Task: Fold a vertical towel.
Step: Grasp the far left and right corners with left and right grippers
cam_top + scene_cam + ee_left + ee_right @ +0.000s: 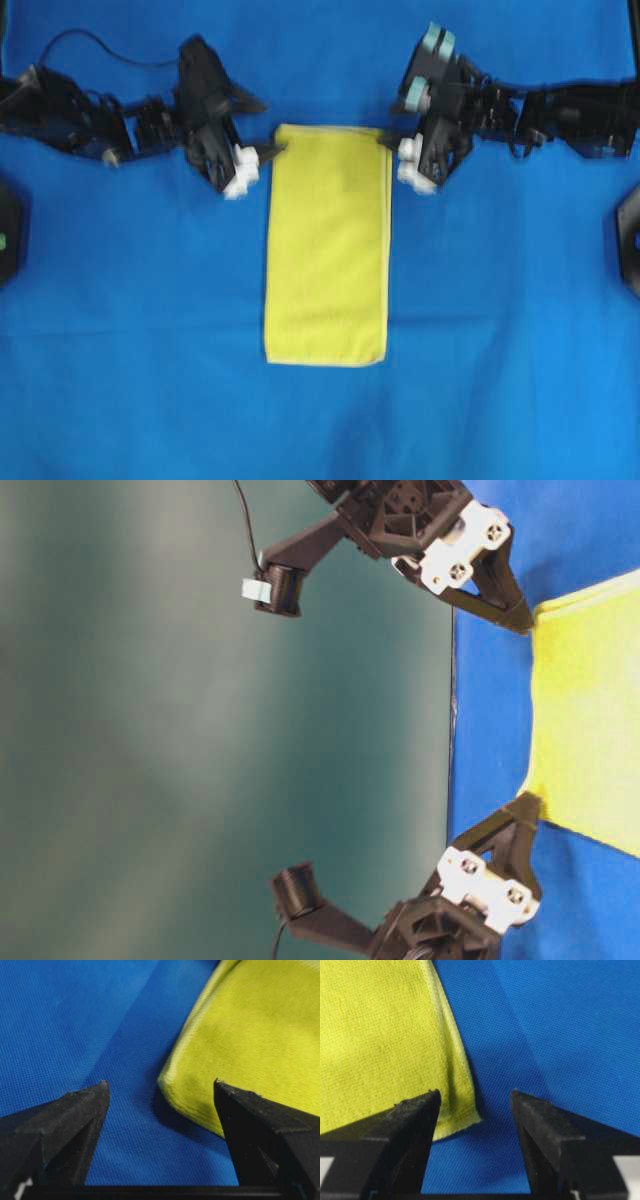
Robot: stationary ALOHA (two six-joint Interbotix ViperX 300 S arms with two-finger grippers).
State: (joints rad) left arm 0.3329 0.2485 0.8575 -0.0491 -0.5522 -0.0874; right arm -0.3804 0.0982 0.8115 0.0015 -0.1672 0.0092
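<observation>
The yellow towel (328, 250) lies flat on the blue cloth, long side running from far to near. My left gripper (268, 155) is open at its far left corner. In the left wrist view the gripper (161, 1084) straddles that corner of the towel (250, 1035), which looks thick and slightly raised. My right gripper (390, 145) is open at the far right corner. In the right wrist view the gripper (475, 1092) has the hemmed corner of the towel (380, 1035) just inside its left finger. Neither gripper holds anything.
The blue cloth (120, 350) covers the whole table. Black bases sit at the left edge (10, 235) and the right edge (630, 240). A black cable (90, 40) runs behind the left arm.
</observation>
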